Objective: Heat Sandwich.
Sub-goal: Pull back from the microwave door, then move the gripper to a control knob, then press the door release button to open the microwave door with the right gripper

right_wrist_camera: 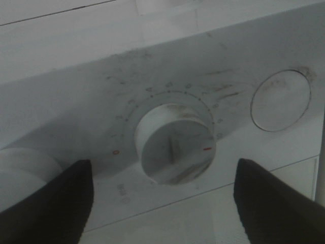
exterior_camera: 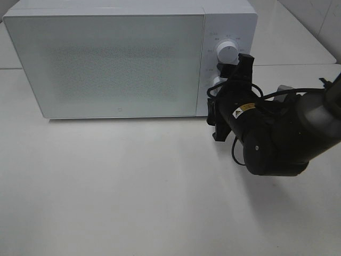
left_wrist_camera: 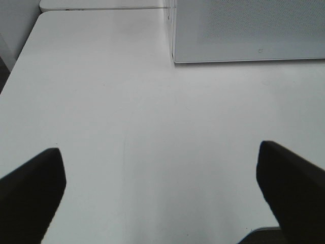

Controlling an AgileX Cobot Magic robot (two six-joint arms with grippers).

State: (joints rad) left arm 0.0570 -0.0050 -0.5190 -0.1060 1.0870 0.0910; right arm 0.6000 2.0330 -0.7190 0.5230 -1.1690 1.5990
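White microwave oven (exterior_camera: 112, 64) on white desk (exterior_camera: 133, 186), black right hand (right_wrist_camera: 163, 168) wide open facing round white knob (right_wrist_camera: 175, 150), left hand (left_wrist_camera: 162, 193) open, empty

The high view is bright and evenly lit from above; the white surface (exterior_camera: 133, 202) looks nearly washed out, with only soft shadows under the microwave (exterior_camera: 106, 58) and the right arm (exterior_camera: 287, 138). The right wrist view is dim, grainy and soft: the dial (right_wrist_camera: 175, 150) is smeared, the right pincer's fingers (right_wrist_camera: 45, 203) blurred black at the edges.
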